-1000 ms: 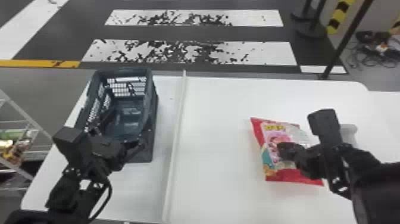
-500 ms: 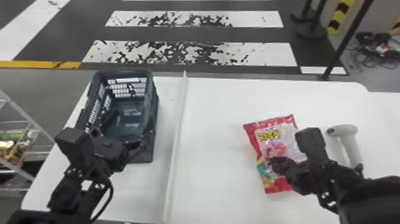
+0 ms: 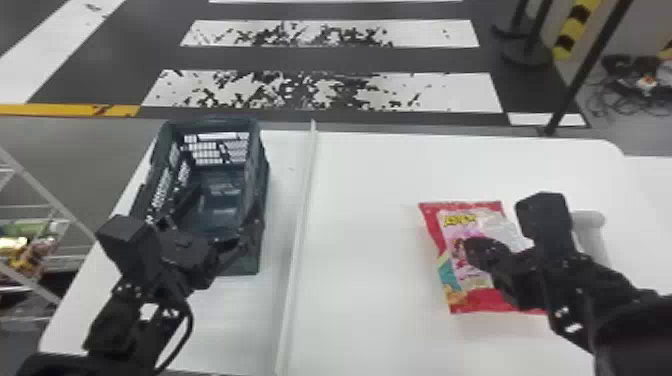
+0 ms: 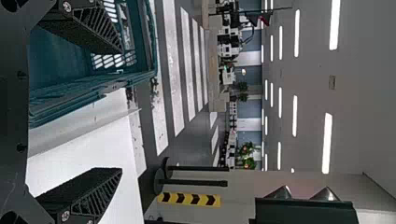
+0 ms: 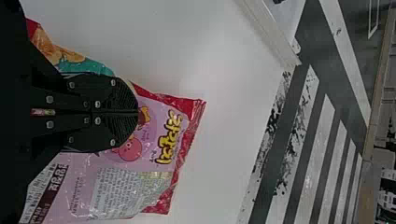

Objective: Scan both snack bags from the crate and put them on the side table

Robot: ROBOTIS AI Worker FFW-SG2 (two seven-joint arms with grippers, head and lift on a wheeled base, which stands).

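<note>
The red and pink snack bag (image 3: pixel 467 295) is over the right half of the white table, printed back up in the head view. My right gripper (image 3: pixel 472 252) is on it; in the right wrist view the right gripper (image 5: pixel 137 112) has its fingers pressed together on the middle of the snack bag (image 5: pixel 163 126). My left gripper (image 3: pixel 217 222) is at the near end of the dark crate (image 3: pixel 262 200). In the left wrist view the left gripper (image 4: pixel 119 111) stands open, one finger over the crate (image 4: pixel 93 88). A pale handheld scanner (image 3: pixel 590 220) is partly hidden behind my right arm.
A raised white strip (image 3: pixel 298 225) divides the table (image 3: pixel 360 210) between crate and bag. A wire rack (image 3: pixel 35 205) with goods stands beyond the table's left edge. A dark post (image 3: pixel 575 85) rises behind the right rear.
The right gripper and snack bag shifted left and turned, baring the scanner, then turned partly back and moved slightly right, covering part of the scanner again. The left arm has stayed almost still.
</note>
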